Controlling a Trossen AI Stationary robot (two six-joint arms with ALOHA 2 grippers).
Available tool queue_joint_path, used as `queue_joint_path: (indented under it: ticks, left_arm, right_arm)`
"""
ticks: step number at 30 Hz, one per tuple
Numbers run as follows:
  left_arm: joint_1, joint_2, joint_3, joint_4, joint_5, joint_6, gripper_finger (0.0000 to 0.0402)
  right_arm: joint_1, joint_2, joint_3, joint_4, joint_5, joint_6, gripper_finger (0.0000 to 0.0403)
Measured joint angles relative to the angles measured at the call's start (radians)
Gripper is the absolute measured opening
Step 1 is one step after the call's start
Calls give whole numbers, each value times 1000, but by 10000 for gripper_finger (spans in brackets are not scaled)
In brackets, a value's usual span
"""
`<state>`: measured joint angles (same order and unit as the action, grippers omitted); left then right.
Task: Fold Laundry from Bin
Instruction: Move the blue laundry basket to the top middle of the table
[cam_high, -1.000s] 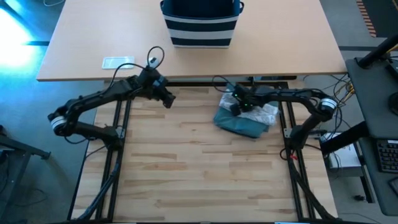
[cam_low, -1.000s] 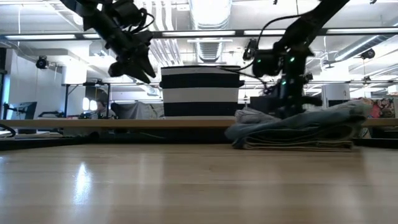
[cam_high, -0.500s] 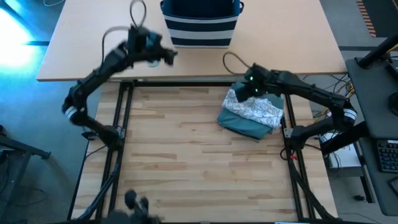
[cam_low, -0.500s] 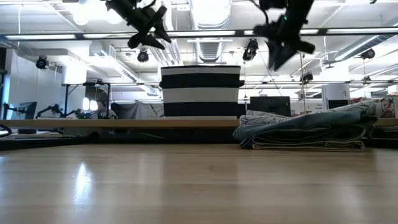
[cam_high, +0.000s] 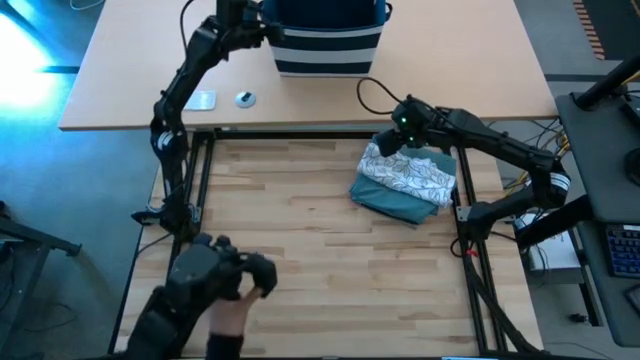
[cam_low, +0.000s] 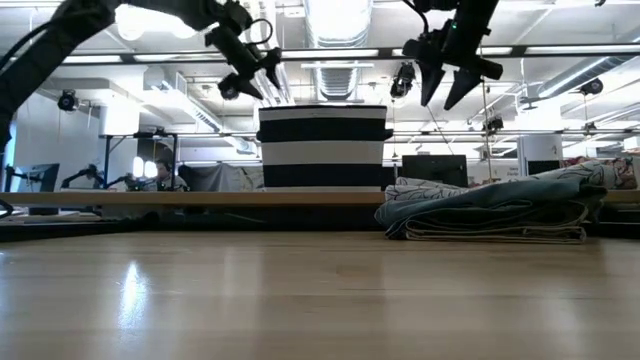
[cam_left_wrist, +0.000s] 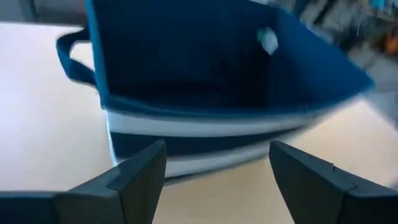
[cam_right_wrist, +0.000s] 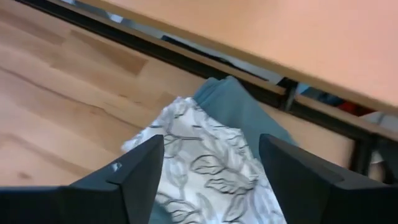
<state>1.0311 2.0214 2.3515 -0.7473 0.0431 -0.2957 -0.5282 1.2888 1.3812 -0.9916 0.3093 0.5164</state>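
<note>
Left pincer (cam_left_wrist: 214, 168) open before bin (cam_left_wrist: 224, 93).

Bright, even overhead light. Ceiling strip lamps (cam_low: 320, 52) flare white in the low view and leave soft glare on the wooden table (cam_low: 300, 300). Blue-cyan glow at the floor (cam_high: 25, 60) in the high view. Left wrist view motion-blurred; bin (cam_left_wrist: 217, 93) smeared. Right wrist view fairly sharp.

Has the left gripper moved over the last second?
Yes. In the high view the left gripper has swung away from the wooden table's far edge and across the tan desk to the bin, reaching its left rim.
</note>
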Motion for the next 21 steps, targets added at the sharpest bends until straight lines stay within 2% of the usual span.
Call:
queue_joint_path:
  ticks: [3, 8, 11, 14, 17, 21]
  left_arm:
    - [13, -5, -80, 112, -45, -103, 270]
    - [19, -4, -159, 274, -236, -171, 266]
    - [22, -4, -188, 380, -255, -196, 265]
    - [23, -3, -210, 427, -320, -268, 265]
    - [49, 31, -211, 403, -274, -350, 265]
    - [77, 101, -138, 314, -87, -423, 254]
  right_arm:
    - [-1, 0, -13, 1, 21, -39, 268]
    - [0, 0, -24, 11, 51, -72, 271]
    - [0, 0, -36, 21, 68, -84, 272]
    - [0, 0, -56, 57, 68, -97, 272]
    - [0, 0, -74, 96, 56, -110, 272]
    - [0, 2, -81, 115, 46, -122, 272]
